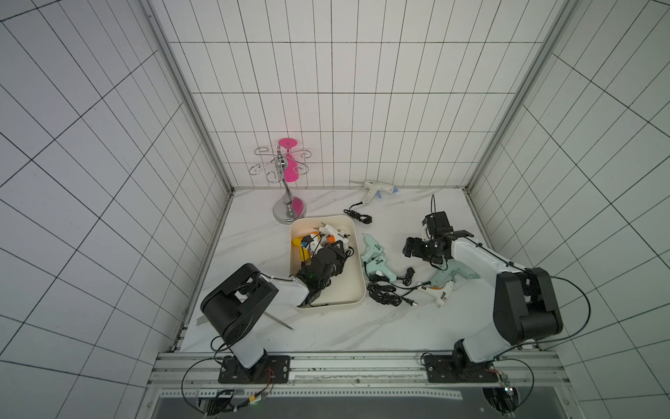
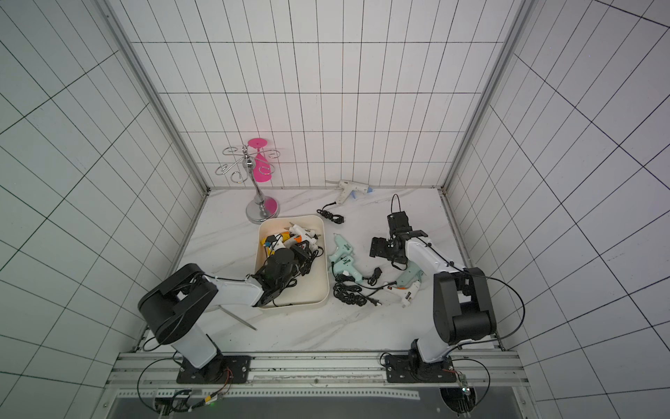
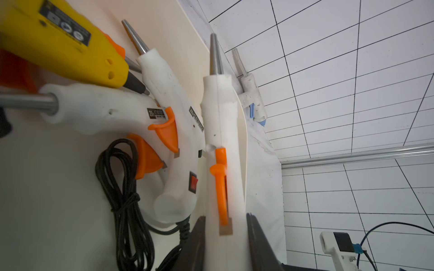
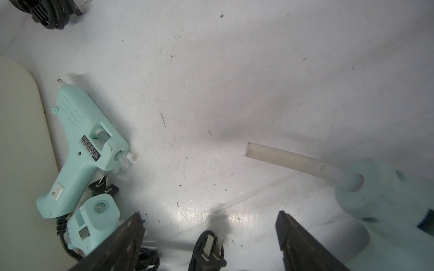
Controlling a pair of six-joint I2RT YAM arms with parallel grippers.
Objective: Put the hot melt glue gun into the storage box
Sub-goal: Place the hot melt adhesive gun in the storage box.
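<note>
Glue gun [image 3: 223, 164]: white with an orange trigger, on edge inside the storage box [image 1: 344, 290], against its wall.
Storage box: middle of the bench, nearer the left edge.
Left gripper [image 3: 225, 218]: jaws close on both sides of the gun; cannot tell if squeezing.
Right gripper [image 4: 209, 213]: spread wide above the bench, holding nothing.

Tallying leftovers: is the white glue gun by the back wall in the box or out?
Out: the white glue gun lies on the table, apart from the box.
</note>
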